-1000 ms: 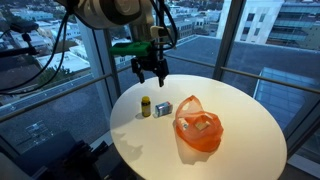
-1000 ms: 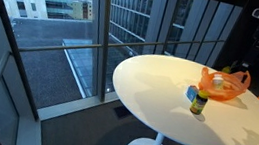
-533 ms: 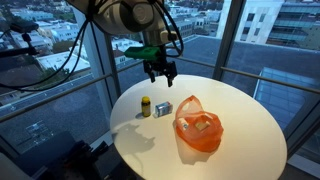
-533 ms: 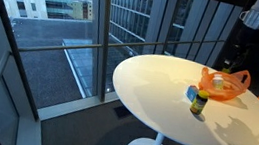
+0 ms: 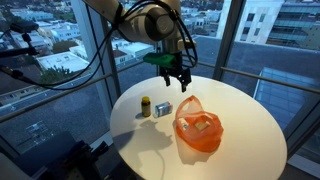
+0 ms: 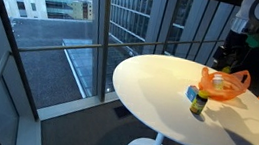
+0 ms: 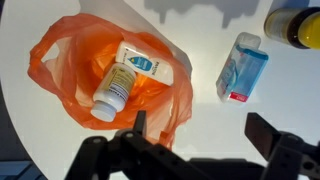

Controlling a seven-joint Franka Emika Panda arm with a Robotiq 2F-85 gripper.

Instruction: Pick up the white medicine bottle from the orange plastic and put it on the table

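An orange plastic bag lies open on the round white table. In the wrist view a white medicine bottle with a cream label lies on its side inside it, next to a white and blue box. The bag also shows in both exterior views. My gripper hangs open and empty in the air above the table, behind the bag. In the wrist view its fingers frame bare table just beside the bag. It also shows in an exterior view.
A small blue and white carton lies on the table beside the bag. A short bottle with a yellow label and yellow cap stands near it. Glass windows and a railing surround the table.
The arm has swung across above the table toward the orange bag, with the gripper staying open. The objects on the table have not moved.
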